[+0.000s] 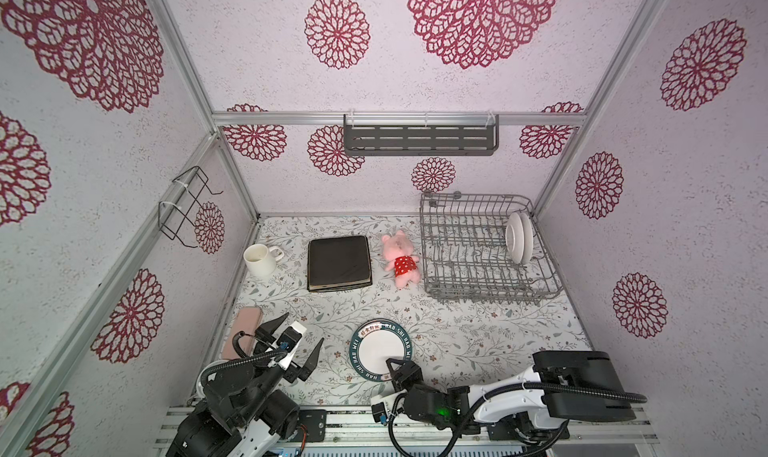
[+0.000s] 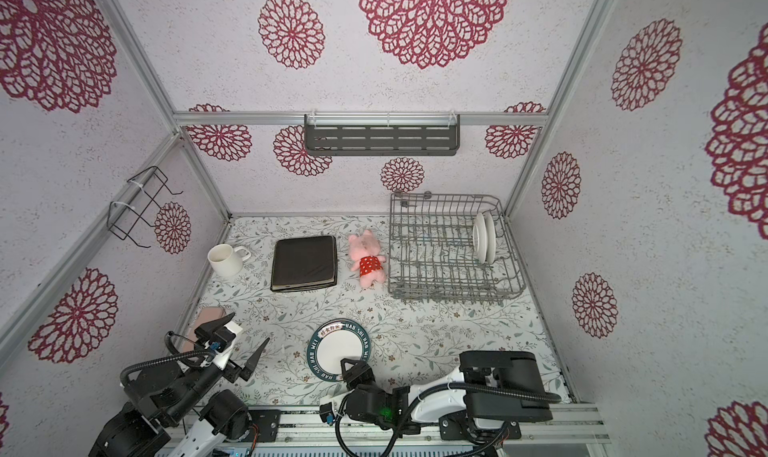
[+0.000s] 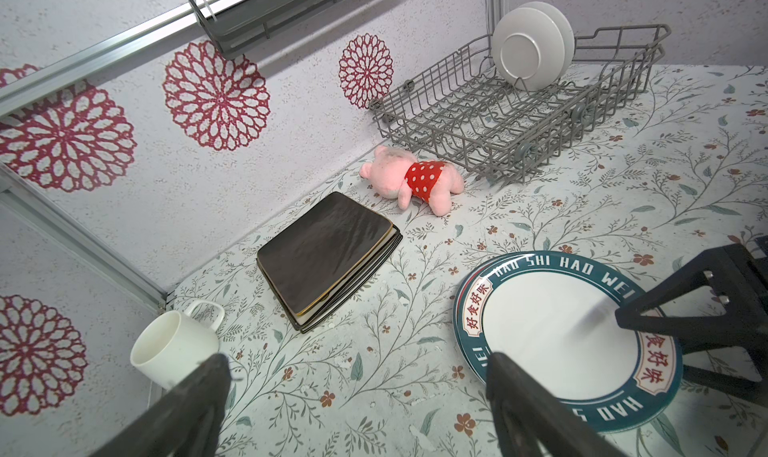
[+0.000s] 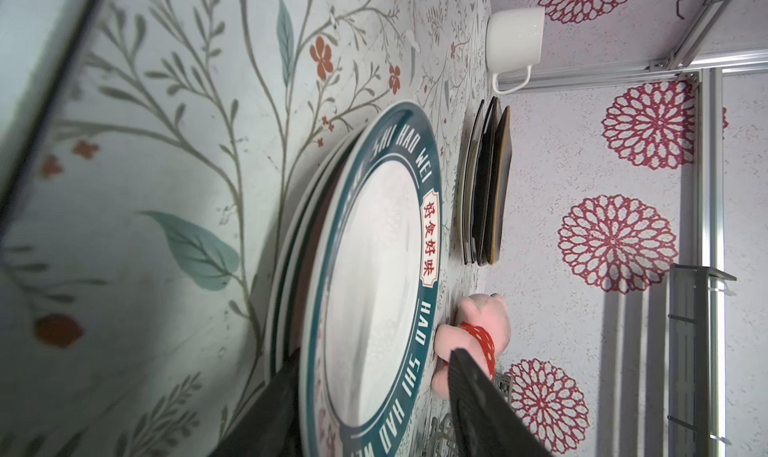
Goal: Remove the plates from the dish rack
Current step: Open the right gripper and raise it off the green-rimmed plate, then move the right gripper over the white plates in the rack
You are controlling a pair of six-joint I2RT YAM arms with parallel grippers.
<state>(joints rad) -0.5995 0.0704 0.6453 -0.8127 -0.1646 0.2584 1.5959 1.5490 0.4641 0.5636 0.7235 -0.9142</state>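
Rack [image 1: 465, 247] [image 2: 432, 247] [image 3: 498, 126]: far right corner of the table [image 1: 457, 342] in both top views.
Racked plates [image 1: 518, 236] [image 2: 485, 236] [image 3: 532, 47]: two round, white, upright between tines at the rack's right end.
Round stack [image 1: 380, 349] [image 2: 338, 347] [image 3: 557, 330] [image 4: 374, 288]: printed plates, flat on the table, well apart from the rack, robot side.
Square stack [image 1: 338, 263] [image 2: 304, 263] [image 3: 328, 255] [image 4: 486, 184]: dark plates, flat, left of the rack.
Pig [image 1: 399, 259] [image 3: 411, 178]: lying between the square stack and the rack, just beside the rack.
Mug [image 1: 261, 260] [image 3: 174, 347]: upright, beyond the square stack from the rack.
Right gripper [image 1: 392, 365] [image 2: 347, 363] [image 4: 374, 351]: at the round stack's robot-side edge. Jaws parted, the top plate's rim between them; released, not clamping.
Left gripper [image 1: 303, 328] [image 2: 250, 327] [image 3: 355, 363]: jaws spread wide, empty, over bare table, well apart from the rack.
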